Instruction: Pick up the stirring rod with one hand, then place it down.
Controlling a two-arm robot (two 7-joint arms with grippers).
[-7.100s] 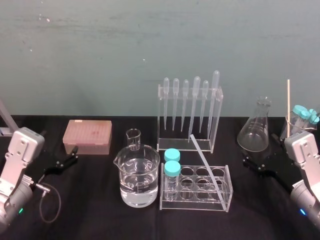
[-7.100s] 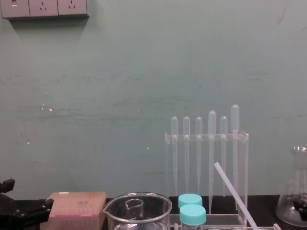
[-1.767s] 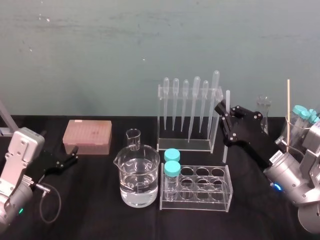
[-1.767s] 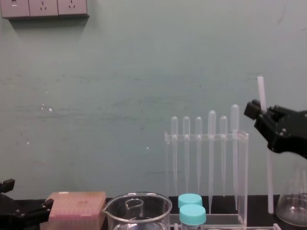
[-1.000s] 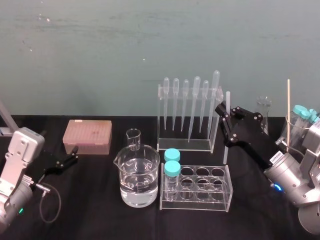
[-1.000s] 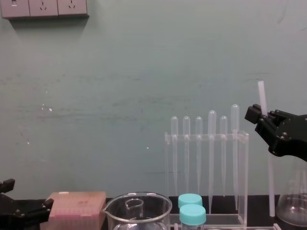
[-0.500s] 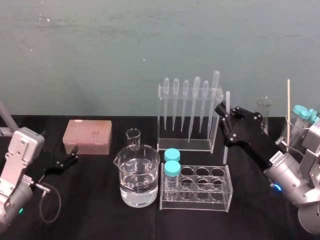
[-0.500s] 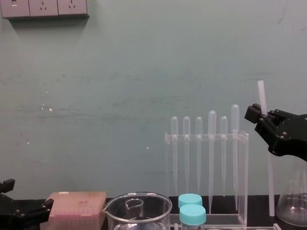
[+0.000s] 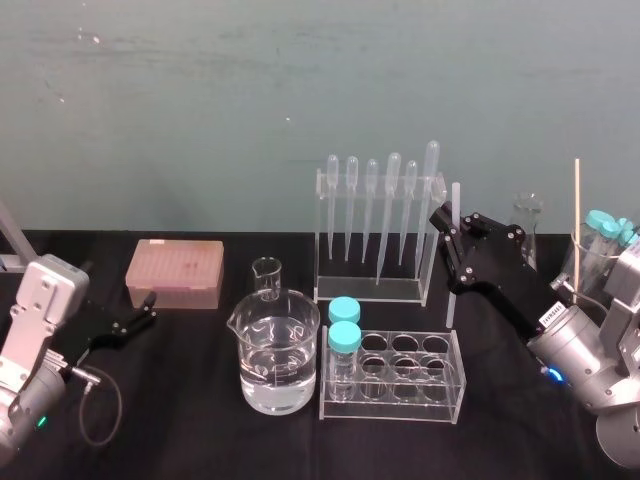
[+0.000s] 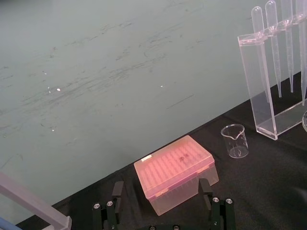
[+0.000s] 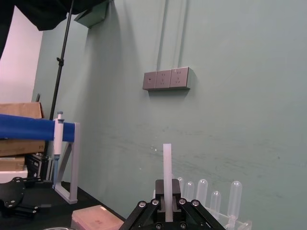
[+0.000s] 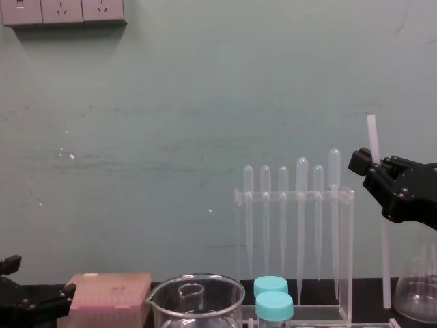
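Observation:
The stirring rod (image 9: 449,300) is a thin translucent white stick that stands upright just right of the pipette stand. Its lower end hangs close above the black table. My right gripper (image 9: 450,232), the hand, is shut on the rod's upper part. The chest view shows the rod (image 12: 385,263) running down below the right gripper (image 12: 373,168). In the right wrist view the rod (image 11: 167,160) sticks up from between the fingers (image 11: 161,195). My left gripper (image 9: 148,309) rests open at the table's left, near the pink box, and its jaws stand apart in the left wrist view (image 10: 161,188).
A clear pipette stand (image 9: 370,291) holds several pipettes. In front are a test tube rack (image 9: 442,402) with two blue-capped tubes (image 9: 344,338), a water beaker (image 9: 275,352) and a small beaker (image 9: 267,276). A pink tip box (image 9: 175,272) lies left. A flask (image 9: 526,215) and a beaker of tubes (image 9: 602,240) stand right.
The rod, which earlier leaned in the test tube rack, now hangs upright in my right gripper beside the pipette stand. It sank slightly, then stayed still over the last second. The left arm is unmoved.

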